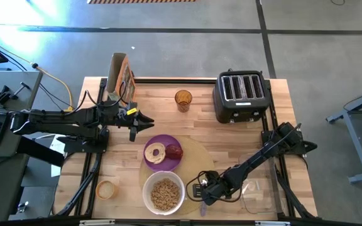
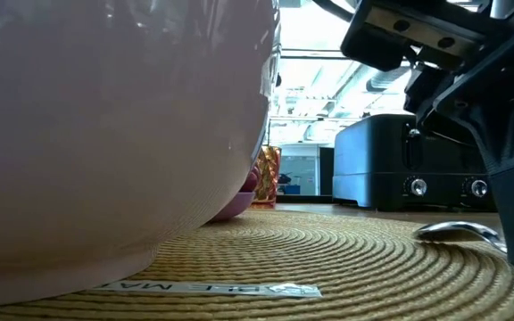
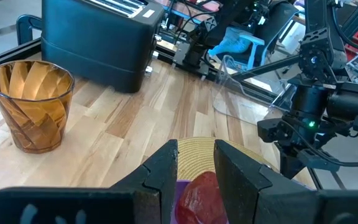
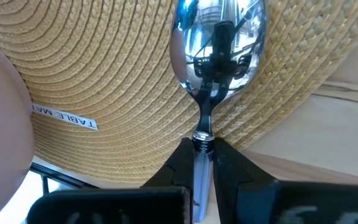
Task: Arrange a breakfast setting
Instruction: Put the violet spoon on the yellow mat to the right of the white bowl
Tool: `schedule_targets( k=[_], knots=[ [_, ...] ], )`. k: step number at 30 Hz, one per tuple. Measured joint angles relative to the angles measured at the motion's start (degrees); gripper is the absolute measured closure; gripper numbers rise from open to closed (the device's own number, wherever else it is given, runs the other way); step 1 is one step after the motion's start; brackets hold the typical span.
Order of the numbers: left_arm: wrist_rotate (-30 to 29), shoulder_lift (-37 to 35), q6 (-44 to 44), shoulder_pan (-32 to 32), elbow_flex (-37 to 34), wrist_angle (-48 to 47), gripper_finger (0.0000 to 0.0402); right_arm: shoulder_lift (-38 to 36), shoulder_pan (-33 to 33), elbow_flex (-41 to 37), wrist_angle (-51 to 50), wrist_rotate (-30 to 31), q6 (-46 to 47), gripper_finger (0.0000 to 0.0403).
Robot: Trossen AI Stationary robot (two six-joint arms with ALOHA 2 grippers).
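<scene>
A round tan mat (image 1: 197, 157) lies at the table's near middle. On it stand a purple plate (image 1: 163, 141) with a bagel (image 1: 154, 152) and a red apple (image 1: 174, 151), and a white bowl (image 1: 148, 188) of brown cereal (image 1: 164, 194). Just right of the bowl, a small metal spoon (image 4: 219, 43) lies with its bowl on the mat's near right part, and my right gripper (image 4: 202, 149) is shut on it. My left gripper (image 3: 196, 168) hovers beyond the plate's far left side, open by a narrow gap and holding nothing. My right gripper pinches the spoon's thin handle (image 4: 202, 138) between its two fingers, just behind the neck where it joins the bowl. The fingers come steeply from above, one on each side of the handle. The spoon's bowl (image 2: 458, 230) rests on the mat.
A black four-slot toaster (image 1: 241, 95) stands at the far right, an amber glass (image 1: 183, 100) at the far middle, a cereal box (image 1: 121, 78) at the far left. A small orange cup stands near left, a clear plastic container (image 1: 256, 191) near right.
</scene>
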Motion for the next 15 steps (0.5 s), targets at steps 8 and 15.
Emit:
schedule_targets(
  k=[8, 15],
  knots=[
    [0.0, 0.0, 0.0, 0.0, 0.0, 0.0, 0.0307, -1.4, 0.3, -0.2, -0.7, 3.6, -2.8, 0.0395],
    [0.0, 0.0, 0.0, 0.0, 0.0, 0.0, 0.0307, -1.5, 1.2, -0.2, 0.3, 6.1, -4.7, 0.0397]
  ],
)
